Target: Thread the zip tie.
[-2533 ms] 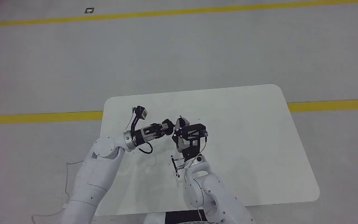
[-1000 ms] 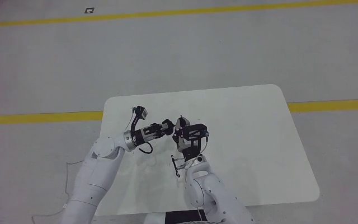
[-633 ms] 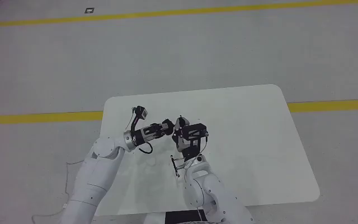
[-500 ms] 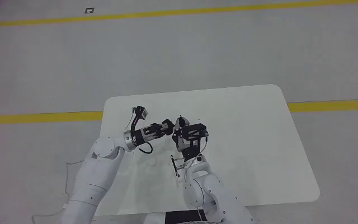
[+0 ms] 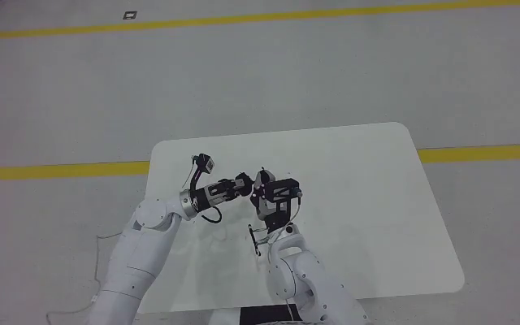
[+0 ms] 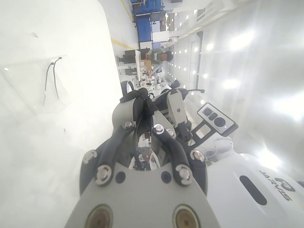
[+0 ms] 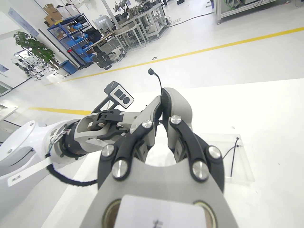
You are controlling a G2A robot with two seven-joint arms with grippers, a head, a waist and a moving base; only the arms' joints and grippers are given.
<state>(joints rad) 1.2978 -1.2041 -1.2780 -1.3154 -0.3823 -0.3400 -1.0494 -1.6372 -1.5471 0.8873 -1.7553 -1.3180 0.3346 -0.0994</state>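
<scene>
A black zip tie (image 7: pixel 158 81) stands upright in my right gripper (image 7: pixel 162 105), which is shut on its strap, with the square head poking above the fingertips. My left gripper (image 6: pixel 142 98) is shut too, a thin black strap (image 6: pixel 137 131) running between its fingers. Both grippers meet tip to tip above the far-left part of the white table (image 5: pixel 366 187), the left gripper (image 5: pixel 242 184) coming from the left and the right gripper (image 5: pixel 262 189) from the near side. Whether the two straps are one tie I cannot tell.
A clear flat tray (image 7: pixel 244 167) lies on the table just beside the grippers, holding two spare black zip ties (image 6: pixel 55 81). The same tray (image 5: pixel 258 237) sits under the right arm in the top view. The table's right half is bare.
</scene>
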